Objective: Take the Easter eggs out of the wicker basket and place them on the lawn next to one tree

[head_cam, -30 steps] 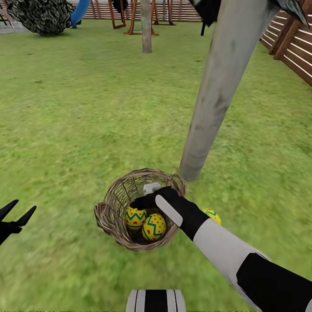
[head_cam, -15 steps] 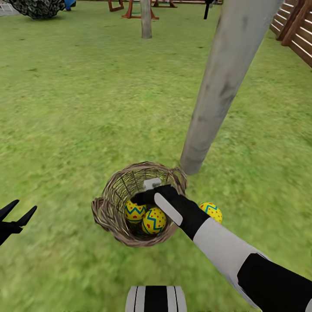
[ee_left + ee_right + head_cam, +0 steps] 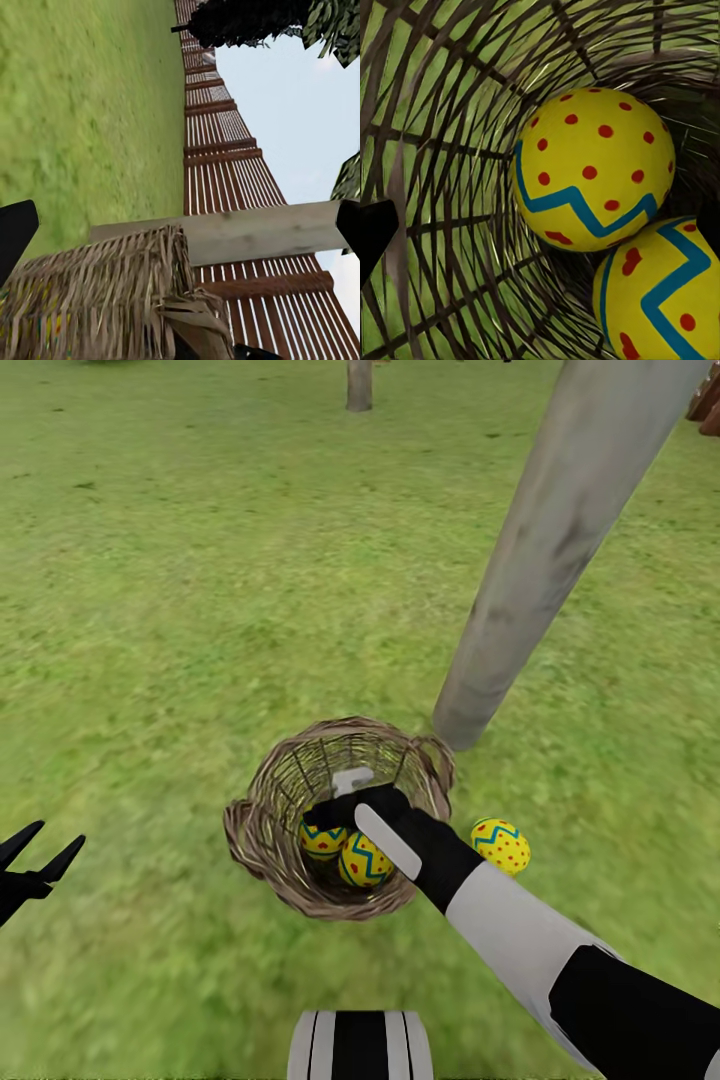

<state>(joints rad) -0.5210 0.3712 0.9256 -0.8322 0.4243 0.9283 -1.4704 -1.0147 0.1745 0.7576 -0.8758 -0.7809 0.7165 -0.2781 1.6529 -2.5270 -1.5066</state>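
The round open-weave wicker basket [image 3: 338,818] sits on the patchy green lawn [image 3: 180,610] at the foot of the smooth grey tree trunk [image 3: 545,560]. Two dotted yellow eggs [image 3: 592,176] lie inside; a third egg [image 3: 500,845] rests on grass beside it. The right gripper [image 3: 335,815] reaches inside, its grip unclear. The left gripper [image 3: 35,860] hangs spread, empty.

The right gripper [image 3: 335,815] partly hides two Easter eggs [image 3: 365,860] inside the wicker basket [image 3: 262,840]. The tree [image 3: 560,550] trunk is cut off at the frame's top right.
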